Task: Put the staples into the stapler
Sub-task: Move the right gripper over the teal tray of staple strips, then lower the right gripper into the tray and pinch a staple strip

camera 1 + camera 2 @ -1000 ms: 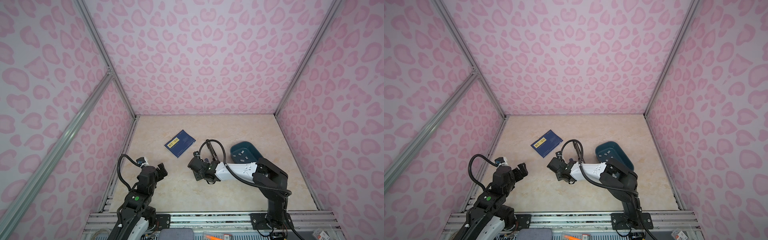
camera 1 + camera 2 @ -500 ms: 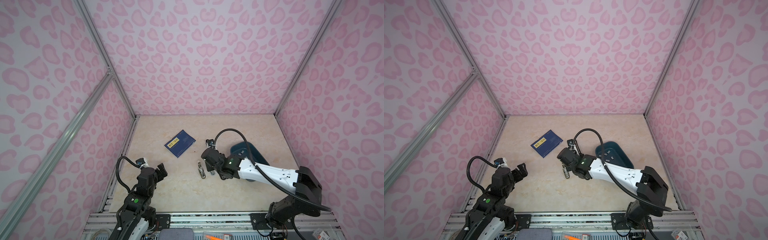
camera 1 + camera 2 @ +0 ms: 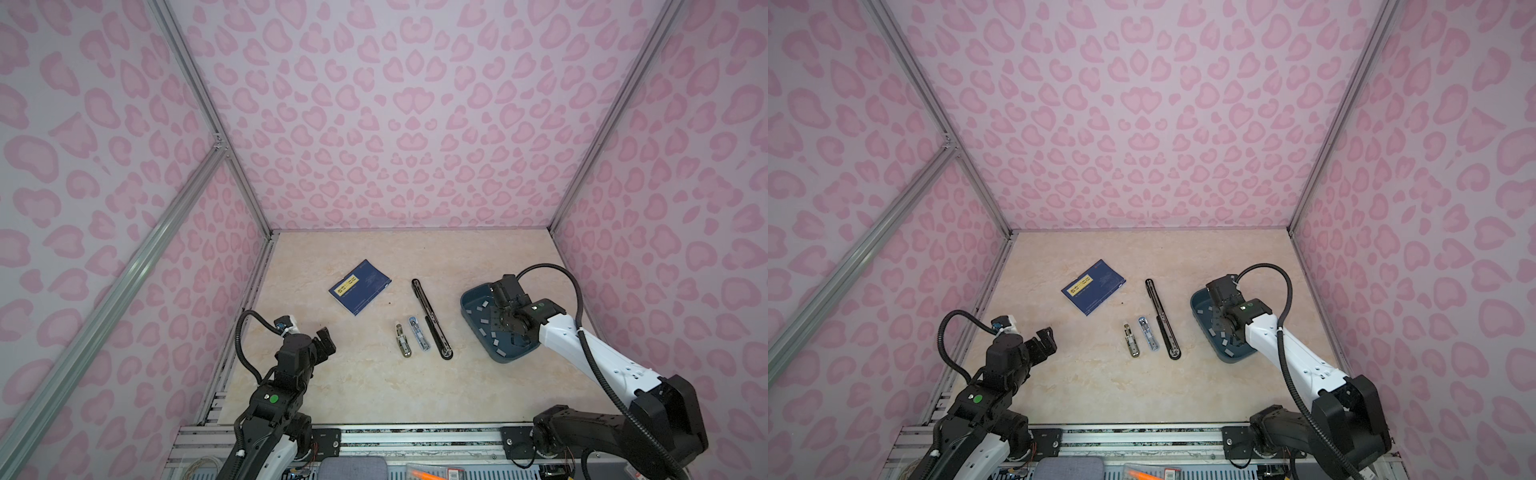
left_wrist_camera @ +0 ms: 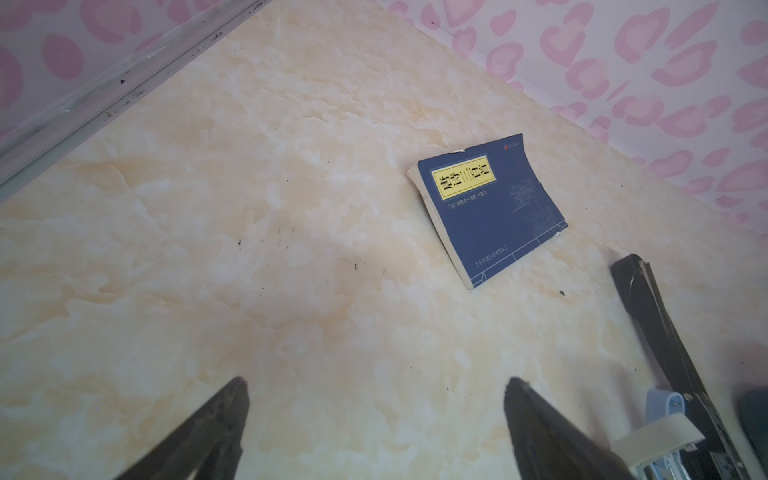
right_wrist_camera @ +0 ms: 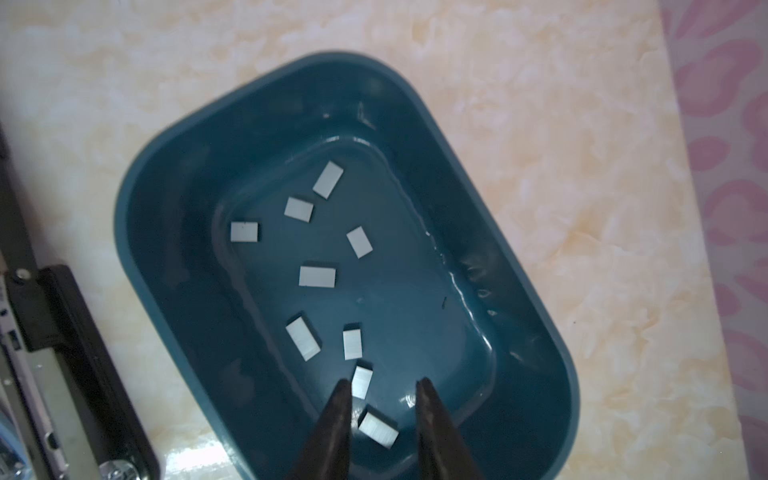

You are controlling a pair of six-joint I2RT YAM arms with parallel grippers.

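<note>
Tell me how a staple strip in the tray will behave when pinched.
The strip looks small, flat and metallic: probably light and stiff. Lying flat on the tray's glossy floor, it may slide rather than lift. Flat-sided, it likely won't roll.

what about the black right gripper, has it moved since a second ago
Yes: the right gripper swung rightward in a top view, away from the blue book, to above the dark teal tray.
</note>
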